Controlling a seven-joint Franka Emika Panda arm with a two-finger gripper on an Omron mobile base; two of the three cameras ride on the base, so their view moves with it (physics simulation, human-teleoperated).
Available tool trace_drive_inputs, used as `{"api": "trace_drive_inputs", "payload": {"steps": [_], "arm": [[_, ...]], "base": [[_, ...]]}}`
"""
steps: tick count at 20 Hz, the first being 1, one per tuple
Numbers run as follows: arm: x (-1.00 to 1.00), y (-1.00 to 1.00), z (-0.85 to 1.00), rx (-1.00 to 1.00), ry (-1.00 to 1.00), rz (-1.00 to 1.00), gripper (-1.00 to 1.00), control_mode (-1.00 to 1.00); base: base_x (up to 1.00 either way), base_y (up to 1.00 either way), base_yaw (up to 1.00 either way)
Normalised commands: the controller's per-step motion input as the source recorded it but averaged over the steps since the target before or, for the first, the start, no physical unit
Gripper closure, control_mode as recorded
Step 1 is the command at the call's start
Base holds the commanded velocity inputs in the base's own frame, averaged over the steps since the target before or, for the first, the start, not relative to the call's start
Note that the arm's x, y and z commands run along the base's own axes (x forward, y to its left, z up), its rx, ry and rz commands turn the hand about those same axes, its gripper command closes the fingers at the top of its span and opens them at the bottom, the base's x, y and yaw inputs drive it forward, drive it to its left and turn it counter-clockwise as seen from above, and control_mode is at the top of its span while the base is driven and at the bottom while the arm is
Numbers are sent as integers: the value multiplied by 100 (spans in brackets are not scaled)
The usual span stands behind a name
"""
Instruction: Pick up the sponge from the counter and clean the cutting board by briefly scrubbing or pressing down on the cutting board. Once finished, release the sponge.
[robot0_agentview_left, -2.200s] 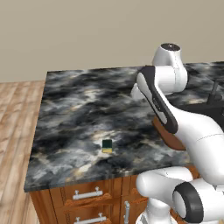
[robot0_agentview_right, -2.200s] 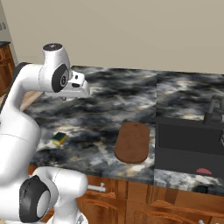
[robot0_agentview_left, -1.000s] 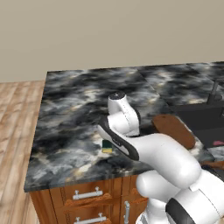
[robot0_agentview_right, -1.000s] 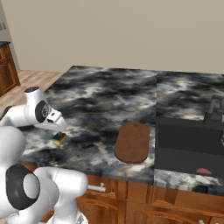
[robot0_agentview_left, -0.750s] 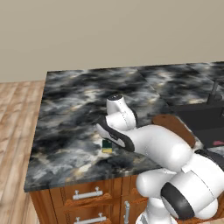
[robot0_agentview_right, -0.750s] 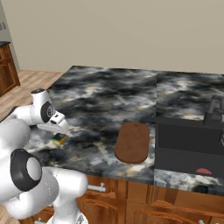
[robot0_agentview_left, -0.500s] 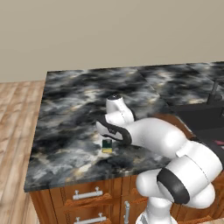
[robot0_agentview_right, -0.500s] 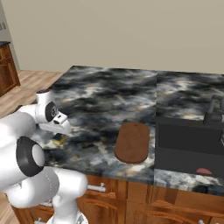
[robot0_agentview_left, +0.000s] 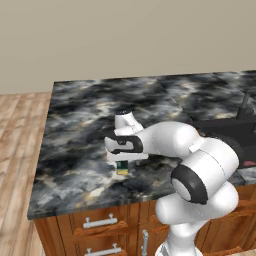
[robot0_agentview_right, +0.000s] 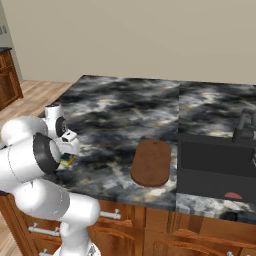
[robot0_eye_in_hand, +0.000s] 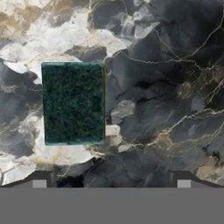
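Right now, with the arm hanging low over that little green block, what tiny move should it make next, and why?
Probably a small sideways shift. In the hand view the sponge lies flat on the counter left of centre, not between the two fingertips, so the open jaws are off-centre. Once lined up, the gripper could descend and close.

No readable text, labels, brands, numbers or signs anywhere. Sponge (robot0_eye_in_hand: 73, 103): plain dark green top, unmarked. Counter (robot0_agentview_left: 85, 115): marbled veining only, no lettering. Cutting board (robot0_agentview_right: 152, 162): bare reddish-brown wood, no stamp or logo. Arm: white shells and dark joints, no maker's mark legible. Drawer fronts and handles carry no markings.
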Motion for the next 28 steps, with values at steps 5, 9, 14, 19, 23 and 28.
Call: {"api": "trace_drive_inputs", "payload": {"steps": [5,9,14,19,23,28], "arm": [[17,9,-16,1,4,0,-100,-100],[13,0,-16,2,2,0,-100,-100],[13,0,-19,2,3,0,-100,-100],[17,4,-17,3,3,0,-100,-100],[13,6,-14,2,2,0,-100,-100],[5,4,-17,1,3,0,-100,-100]], "base": [[0,0,0],[0,0,0],[0,0,0],[0,0,0],[0,0,0],[0,0,0]]}}
